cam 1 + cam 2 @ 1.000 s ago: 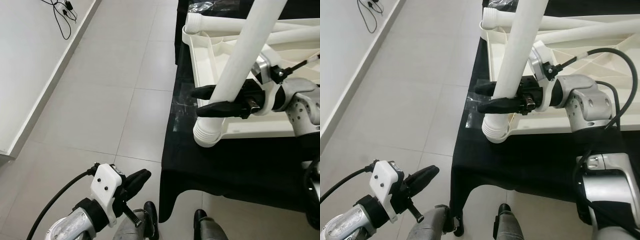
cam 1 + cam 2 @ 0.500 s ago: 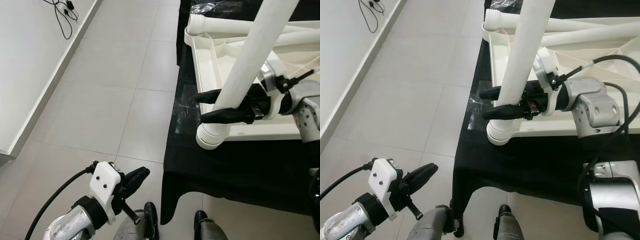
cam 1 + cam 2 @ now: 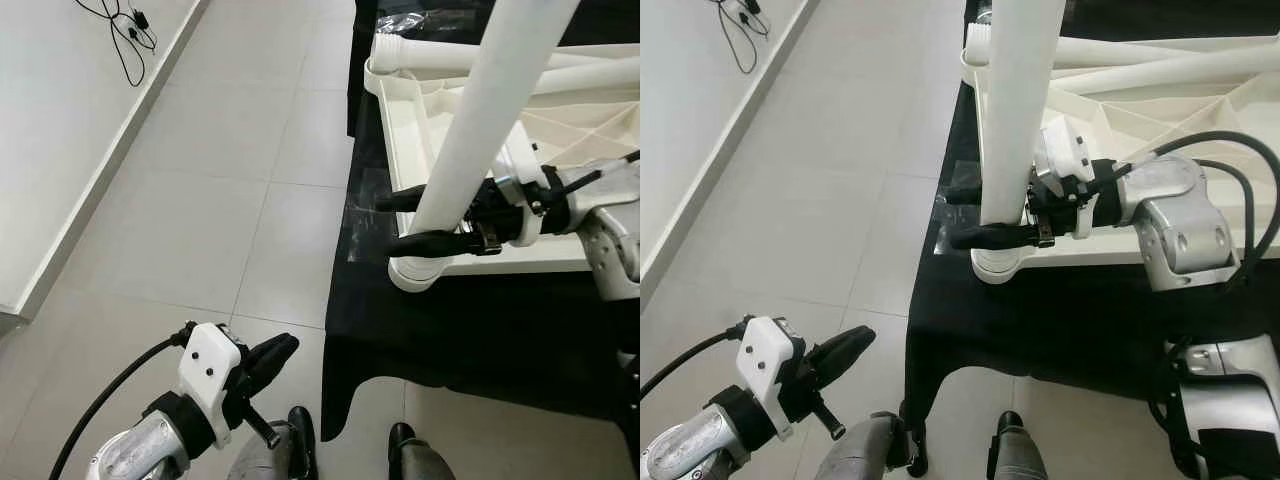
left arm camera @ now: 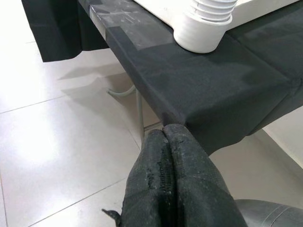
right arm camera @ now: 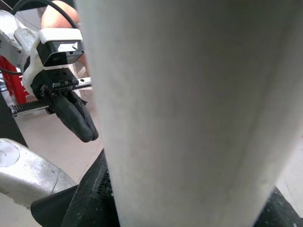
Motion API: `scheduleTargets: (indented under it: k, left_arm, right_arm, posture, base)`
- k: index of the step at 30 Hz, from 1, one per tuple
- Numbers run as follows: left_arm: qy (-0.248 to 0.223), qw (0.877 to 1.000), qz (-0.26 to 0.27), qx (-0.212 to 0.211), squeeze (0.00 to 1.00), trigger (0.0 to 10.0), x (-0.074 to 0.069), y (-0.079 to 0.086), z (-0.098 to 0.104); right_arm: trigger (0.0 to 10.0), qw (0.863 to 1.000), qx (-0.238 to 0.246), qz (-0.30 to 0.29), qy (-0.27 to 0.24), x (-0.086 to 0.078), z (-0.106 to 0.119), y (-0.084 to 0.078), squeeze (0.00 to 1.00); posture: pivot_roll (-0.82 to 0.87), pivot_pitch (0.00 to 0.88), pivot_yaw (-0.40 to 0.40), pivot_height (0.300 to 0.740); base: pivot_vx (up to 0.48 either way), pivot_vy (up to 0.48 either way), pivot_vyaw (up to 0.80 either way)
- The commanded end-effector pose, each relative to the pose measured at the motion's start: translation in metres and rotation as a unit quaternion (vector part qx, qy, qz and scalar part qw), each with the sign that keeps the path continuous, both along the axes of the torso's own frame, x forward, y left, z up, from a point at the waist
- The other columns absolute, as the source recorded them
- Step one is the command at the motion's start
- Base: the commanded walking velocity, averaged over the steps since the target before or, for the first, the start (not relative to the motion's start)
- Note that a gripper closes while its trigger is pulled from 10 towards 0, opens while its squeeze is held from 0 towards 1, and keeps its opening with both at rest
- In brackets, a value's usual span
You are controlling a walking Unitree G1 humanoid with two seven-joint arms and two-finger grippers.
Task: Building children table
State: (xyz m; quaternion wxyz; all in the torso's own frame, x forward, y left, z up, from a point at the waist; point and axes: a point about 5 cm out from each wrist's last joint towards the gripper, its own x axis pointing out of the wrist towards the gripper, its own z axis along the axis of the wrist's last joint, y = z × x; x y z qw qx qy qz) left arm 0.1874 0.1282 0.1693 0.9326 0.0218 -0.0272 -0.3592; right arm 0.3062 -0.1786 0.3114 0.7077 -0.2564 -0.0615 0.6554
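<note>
Pale grey floor tiles [image 3: 200, 190] underfoot, with a white wall [image 3: 50, 130] along the left side and a black cable [image 3: 125, 35] lying at its base. On the right, a table under a black cloth [image 3: 470, 330], its hem hanging over the near edge, and a patch of clear tape [image 3: 362, 222] stuck near the corner. On the cloth, an upturned white tabletop [image 3: 430, 130] with ribbed underside, and two loose white legs [image 3: 470, 60] lying across its far part. At the near left corner of the tabletop, a white table leg [image 3: 480, 130] held almost upright, slightly tilted, its ringed foot [image 3: 415, 272] down at the corner socket. Right gripper [image 3: 425, 220] clamped around this leg just above the ringed foot, one black finger on each side. Left gripper [image 3: 268, 358] high over the floor, well apart from the table, fingers [image 4: 170, 184] pressed together on nothing.
</note>
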Motion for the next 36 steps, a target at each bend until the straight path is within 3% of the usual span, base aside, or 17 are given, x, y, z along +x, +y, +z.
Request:
scheduleTargets:
  k: [1,13,18,19,22,27,28,30,31,32,33,34,36]
  left_arm:
    - [0.021,1.0,0.001,0.01,0.0,10.0,-0.003,0.002,-0.007]
    - [0.019,1.0,0.003,0.009,0.0,10.0,-0.002,0.002,-0.008]
    - [0.019,1.0,0.003,0.008,0.0,10.0,-0.002,0.002,-0.007]
    - [0.019,1.0,0.002,0.007,0.0,10.0,-0.001,0.002,-0.007]
    - [0.018,1.0,0.003,0.006,0.0,10.0,-0.001,0.001,-0.006]
    - [0.018,1.0,0.003,0.005,0.0,10.0,-0.001,0.001,-0.006]
    - [0.018,1.0,0.003,0.005,0.0,10.0,-0.001,0.001,-0.006]
    - [0.017,1.0,0.003,0.005,0.0,10.0,0.0,0.001,-0.007]
    - [0.017,1.0,0.003,0.005,0.0,10.0,0.0,0.001,-0.007]
    - [0.017,1.0,0.003,0.005,0.0,10.0,0.001,0.002,-0.007]
    - [0.017,1.0,0.003,0.005,0.0,10.0,0.001,0.002,-0.007]
    - [0.016,1.0,0.003,0.008,0.0,10.0,0.001,0.002,-0.008]
    - [0.016,1.0,0.003,0.008,0.0,10.0,0.001,0.002,-0.008]
  right_arm:
    - [10.0,0.997,-0.047,-0.029,0.044,0.005,-0.028,-0.002,0.0]
    - [10.0,0.998,-0.035,-0.033,0.041,0.006,-0.027,0.005,0.0]
    - [10.0,0.996,0.012,-0.072,0.048,0.014,-0.024,0.008,0.0]
    - [10.0,0.99,0.054,-0.117,0.049,0.02,-0.023,0.008,0.0]
    - [10.0,0.983,0.088,-0.155,0.053,0.025,-0.023,0.008,0.0]
    - [10.0,0.98,0.096,-0.165,0.055,0.025,-0.023,0.008,0.0]
    - [10.0,0.976,0.106,-0.183,0.049,0.025,-0.025,0.007,0.0]
    - [10.0,0.954,0.144,-0.261,0.041,0.024,-0.034,0.007,0.0]
    - [10.0,0.954,0.144,-0.261,0.041,0.024,-0.034,0.007,0.0]
    - [10.0,0.941,0.159,-0.296,0.036,0.022,-0.038,0.007,0.0]
    - [10.0,0.941,0.159,-0.296,0.036,0.022,-0.038,0.007,0.0]
    - [10.0,0.897,0.183,-0.401,0.031,0.019,-0.054,0.006,0.0]
    - [10.0,0.897,0.183,-0.401,0.031,0.019,-0.054,0.006,0.0]
  posture:
    - [0.04,0.394,0.11,0.74]
    - [0.04,0.393,0.106,0.74]
    - [0.03,0.398,0.102,0.74]
    - [0.02,0.402,0.093,0.74]
    - [0.01,0.411,0.086,0.74]
    - [0.01,0.411,0.086,0.74]
    - [0.0,0.408,0.087,0.74]
    - [0.0,0.402,0.087,0.74]
    - [0.0,0.402,0.087,0.74]
    - [0.0,0.402,0.086,0.74]
    - [0.0,0.402,0.086,0.74]
    - [-0.01,0.395,0.071,0.74]
    - [-0.01,0.395,0.071,0.74]
  base:
    - [0.0,0.0,0.0]
    - [0.0,0.0,0.0]
    - [0.0,0.0,0.0]
    - [0.0,0.0,0.0]
    - [0.0,0.0,0.0]
    - [0.0,0.0,0.0]
    - [0.0,0.0,0.0]
    - [0.0,0.0,0.0]
    - [0.0,0.0,0.0]
    - [0.0,0.0,0.0]
    - [0.0,0.0,0.0]
    - [0.0,0.0,0.0]
    - [0.0,0.0,0.0]
